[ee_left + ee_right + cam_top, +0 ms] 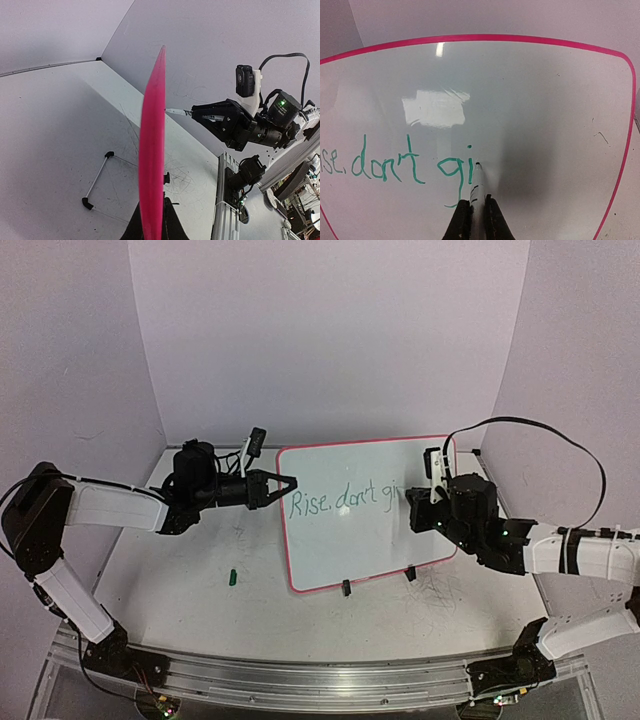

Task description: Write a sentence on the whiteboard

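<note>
The whiteboard (350,540) stands upright on two black clip feet, white with a pink frame, and bears green writing "Rise, don't gi". My left gripper (285,483) is shut on its left edge; in the left wrist view the board's pink edge (152,150) runs up from between my fingers. My right gripper (418,502) is shut on a white marker (477,192). The marker's tip touches the board (545,100) just right of the "i". The marker also shows in the left wrist view (176,112), pointing at the board's face.
A small green marker cap (231,577) lies on the table left of the board. A thin white rod with black ends (97,181) lies behind the board. The enclosure walls stand close behind and at both sides.
</note>
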Robot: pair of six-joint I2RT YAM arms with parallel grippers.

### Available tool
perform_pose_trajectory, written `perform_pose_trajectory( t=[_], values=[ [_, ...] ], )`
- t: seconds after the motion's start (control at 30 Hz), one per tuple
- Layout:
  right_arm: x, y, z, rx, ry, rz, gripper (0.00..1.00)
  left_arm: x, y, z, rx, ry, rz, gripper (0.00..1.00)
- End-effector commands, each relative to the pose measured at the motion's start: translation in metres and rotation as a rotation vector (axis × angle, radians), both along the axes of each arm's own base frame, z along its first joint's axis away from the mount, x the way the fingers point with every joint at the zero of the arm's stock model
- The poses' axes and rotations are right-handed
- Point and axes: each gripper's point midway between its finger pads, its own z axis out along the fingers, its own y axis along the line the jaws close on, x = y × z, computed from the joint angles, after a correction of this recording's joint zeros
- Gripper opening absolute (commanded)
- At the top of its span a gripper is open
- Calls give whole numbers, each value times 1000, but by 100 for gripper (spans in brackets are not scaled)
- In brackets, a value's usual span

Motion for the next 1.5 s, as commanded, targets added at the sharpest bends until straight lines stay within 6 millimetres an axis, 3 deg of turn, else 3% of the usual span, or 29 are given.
perform_pose_trajectory(
  t=[0.0,0.47,1.17,1.47],
  values=[
    [1,-3,5,8,-5,-25,0,20,12,-1,49,-62,101,0],
    [-7,-10,-12,2,38,-31,0,20,11,0,48,-57,99,0],
    [16,-10,20,24,-57,-102,0,19,12,0,50,-62,99,0],
    [-1,-15,22,58,-36,-59,0,18,13,-1,53,-63,100,0]
  ],
)
